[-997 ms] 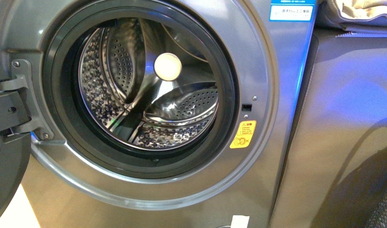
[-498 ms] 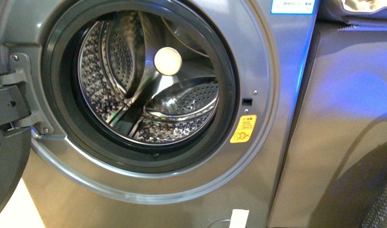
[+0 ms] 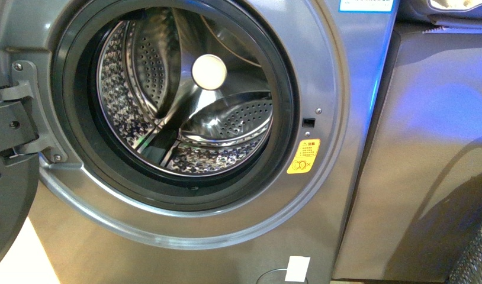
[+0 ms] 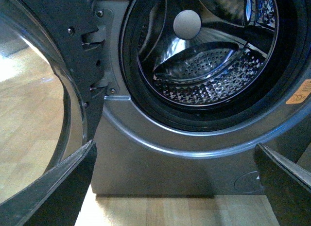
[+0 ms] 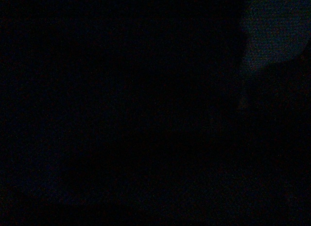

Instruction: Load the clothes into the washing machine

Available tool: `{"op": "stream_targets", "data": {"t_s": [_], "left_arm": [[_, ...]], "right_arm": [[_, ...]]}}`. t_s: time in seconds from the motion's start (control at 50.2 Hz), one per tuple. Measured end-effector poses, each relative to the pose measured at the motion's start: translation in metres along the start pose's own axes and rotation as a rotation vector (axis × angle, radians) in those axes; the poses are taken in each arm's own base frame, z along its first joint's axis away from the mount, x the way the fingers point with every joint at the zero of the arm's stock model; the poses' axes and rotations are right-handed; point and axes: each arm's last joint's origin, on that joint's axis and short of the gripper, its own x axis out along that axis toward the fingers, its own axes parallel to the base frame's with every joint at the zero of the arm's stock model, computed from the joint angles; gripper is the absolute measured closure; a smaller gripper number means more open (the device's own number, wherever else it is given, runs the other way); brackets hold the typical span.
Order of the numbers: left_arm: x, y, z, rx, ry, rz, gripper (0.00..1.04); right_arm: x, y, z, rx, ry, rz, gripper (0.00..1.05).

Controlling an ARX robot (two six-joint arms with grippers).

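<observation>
**Left end effector open before the washing machine's open porthole**

The left end effector [image 4: 175, 144] is held open, its two dark fingers [image 4: 58, 187] spread wide apart with nothing between them. The washing machine [image 3: 339, 195] is found straight ahead of it, close, with the lower rim of the porthole [image 3: 286, 106] lying just above the level of the fingertips. The door [image 3: 7, 195] is swung open on its hinges, ahead of the end effector and towards the robot's left. Beyond the porthole the perforated steel drum [image 3: 126, 89] is seen, with its pale round hub [image 3: 209, 71] at the back. An orange sticker [image 3: 303, 157] is fixed to the machine's front, ahead and to the right of the end effector, and a blue-white label [image 3: 366, 5] is set higher up. A plain grey cabinet [image 3: 428, 165] stands against the machine's right side. A wooden floor [image 4: 180, 211] lies beneath the end effector.

The right wrist view is dark, and the right end effector is not shown in any other view, so its state cannot be told.
</observation>
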Motion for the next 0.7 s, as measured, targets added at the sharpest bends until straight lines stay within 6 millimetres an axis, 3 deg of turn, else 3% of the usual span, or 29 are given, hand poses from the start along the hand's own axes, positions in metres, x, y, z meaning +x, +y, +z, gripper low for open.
{"op": "stream_targets", "data": {"t_s": [0.279,0.598,0.698], "left_arm": [[0.000,0.000,0.000,0.000,0.000,0.000,0.07],[0.000,0.000,0.000,0.000,0.000,0.000,0.07],[0.000,0.000,0.000,0.000,0.000,0.000,0.07]], "right_arm": [[0.003,-0.002,0.003,-0.004,0.002,-0.005,0.10],[0.003,-0.010,0.003,0.013,-0.015,-0.034,0.56],[-0.001,-0.010,0.005,0.013,-0.031,-0.033,0.75]]}}
